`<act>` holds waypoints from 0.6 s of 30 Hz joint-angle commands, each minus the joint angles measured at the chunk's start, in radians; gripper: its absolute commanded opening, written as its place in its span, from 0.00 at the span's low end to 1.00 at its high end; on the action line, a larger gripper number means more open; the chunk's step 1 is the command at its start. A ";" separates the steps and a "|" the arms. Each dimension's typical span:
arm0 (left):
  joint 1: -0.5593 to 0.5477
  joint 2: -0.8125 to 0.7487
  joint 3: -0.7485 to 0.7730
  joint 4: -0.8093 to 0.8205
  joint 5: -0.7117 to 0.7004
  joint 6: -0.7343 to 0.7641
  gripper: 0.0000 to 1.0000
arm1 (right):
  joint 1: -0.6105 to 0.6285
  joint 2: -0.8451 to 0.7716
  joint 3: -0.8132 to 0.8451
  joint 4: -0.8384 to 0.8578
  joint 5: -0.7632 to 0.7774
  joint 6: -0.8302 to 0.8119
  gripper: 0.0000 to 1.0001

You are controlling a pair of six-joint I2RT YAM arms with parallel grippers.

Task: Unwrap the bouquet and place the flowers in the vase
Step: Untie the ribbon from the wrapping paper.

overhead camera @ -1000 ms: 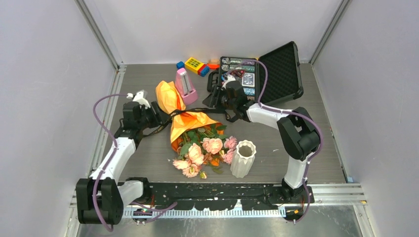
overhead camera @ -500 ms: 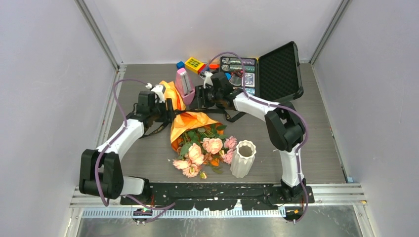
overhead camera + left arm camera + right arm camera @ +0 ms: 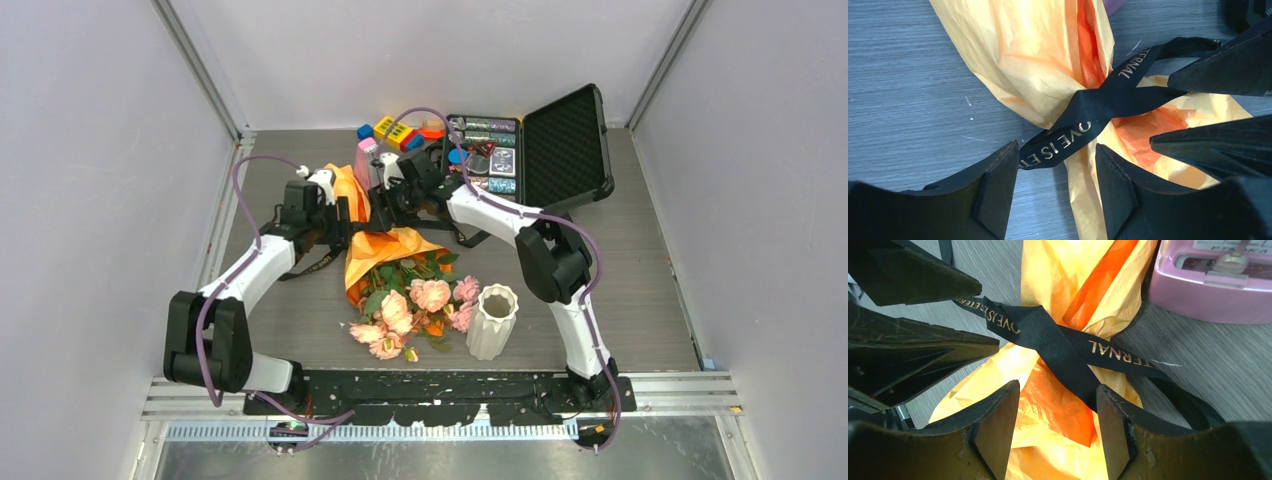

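Observation:
The bouquet lies in mid-table, its crinkled orange paper (image 3: 385, 250) pinched at the neck by a black ribbon (image 3: 1103, 102) with gold lettering. The flowers (image 3: 415, 300) spill out of the near end beside the white ribbed vase (image 3: 492, 320). My left gripper (image 3: 345, 215) is open at the neck from the left; in the left wrist view (image 3: 1057, 155) the twisted ribbon lies between its fingertips. My right gripper (image 3: 385, 200) is open from the right. In the right wrist view (image 3: 1058, 390) it straddles the paper (image 3: 1068, 270) just below the ribbon crossing (image 3: 1058, 347). Neither grips anything.
A pink metronome (image 3: 368, 165) stands right behind the paper's tail, close to my right gripper, and also shows in the right wrist view (image 3: 1213, 290). An open black case (image 3: 560, 145) and toy blocks (image 3: 395, 132) sit at the back. A ribbon tail (image 3: 315, 262) trails left.
The right arm swung inward to the bouquet's tied neck from beside the black case; the left one, already near the neck, shifted only a little. Both sets of jaws opened a little wider. The bouquet and vase stayed put.

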 commanded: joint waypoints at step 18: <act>-0.002 0.066 0.074 0.027 -0.005 -0.011 0.49 | 0.035 0.095 0.183 -0.098 -0.004 -0.133 0.65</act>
